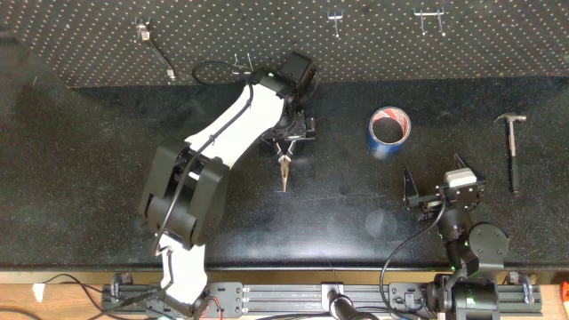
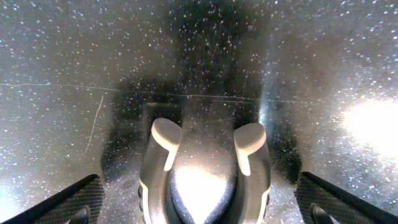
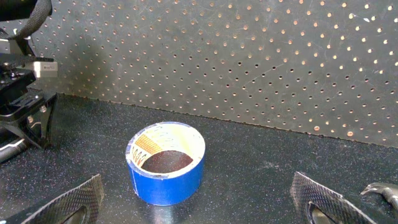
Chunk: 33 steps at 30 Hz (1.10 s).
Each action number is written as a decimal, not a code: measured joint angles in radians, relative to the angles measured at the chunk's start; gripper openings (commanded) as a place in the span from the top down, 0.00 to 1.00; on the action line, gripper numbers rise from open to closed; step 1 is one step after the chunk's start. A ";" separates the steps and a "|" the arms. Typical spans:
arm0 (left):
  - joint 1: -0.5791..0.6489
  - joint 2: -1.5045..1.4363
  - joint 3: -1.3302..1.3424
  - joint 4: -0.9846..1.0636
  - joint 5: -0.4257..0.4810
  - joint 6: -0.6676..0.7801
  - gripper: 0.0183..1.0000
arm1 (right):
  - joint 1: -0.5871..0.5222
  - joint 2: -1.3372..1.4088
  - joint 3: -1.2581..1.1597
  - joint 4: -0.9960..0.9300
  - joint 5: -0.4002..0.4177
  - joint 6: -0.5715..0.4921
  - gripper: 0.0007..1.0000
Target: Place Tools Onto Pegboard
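Pliers (image 1: 283, 169) are found lying flat on the black table (image 1: 107, 133), a short way out from the foot of the pegboard (image 1: 267, 36), below its middle stretch. Their long axis is set roughly square to the pegboard, with the handle ends toward it and the nose pointed away. In the left wrist view the handles are seen slightly spread, as two pale rounded ends.

The left gripper (image 2: 200, 179) is held low over the handle half of the pliers, on the pegboard side. Its fingers (image 2: 68, 202) are spread wide, one to either side of the handles, and bare table is seen between each finger and the tool. Nothing is gripped.

A blue tape roll (image 1: 389, 132) is set flat, hole up, about as far out from the pegboard as the pliers but farther toward its right end. A hammer (image 1: 513, 151) is laid near that right end, its long axis also square to the pegboard, head toward it.

The right gripper (image 1: 434, 182) is placed well out from the pegboard and faces it. Its fingers are wide apart and empty.

Metal hooks (image 1: 335, 16) are noted on the pegboard. A thin black cable (image 1: 164, 58) is seen running down from one near its left end.
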State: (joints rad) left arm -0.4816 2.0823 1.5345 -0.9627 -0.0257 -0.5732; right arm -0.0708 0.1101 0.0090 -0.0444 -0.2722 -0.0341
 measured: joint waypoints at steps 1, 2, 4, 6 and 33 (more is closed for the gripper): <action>0.000 0.005 0.002 0.000 0.004 0.000 0.00 | 0.000 0.000 0.000 0.000 0.000 0.000 0.02; 0.000 0.007 0.004 0.000 0.004 0.000 0.00 | 0.000 0.000 0.000 0.000 0.000 0.000 0.02; 0.000 0.008 0.005 0.000 0.004 0.000 0.00 | 0.000 0.000 0.000 0.000 0.000 0.000 0.02; 0.000 0.008 0.006 0.000 0.004 0.000 0.00 | 0.000 0.000 0.000 0.000 0.000 0.000 0.02; 0.000 0.009 0.011 -0.020 0.001 0.011 0.99 | 0.000 0.000 0.000 0.000 0.000 0.000 0.02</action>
State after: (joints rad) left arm -0.4816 2.0911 1.5455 -0.9825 -0.0250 -0.5621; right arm -0.0708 0.1101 0.0090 -0.0444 -0.2726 -0.0338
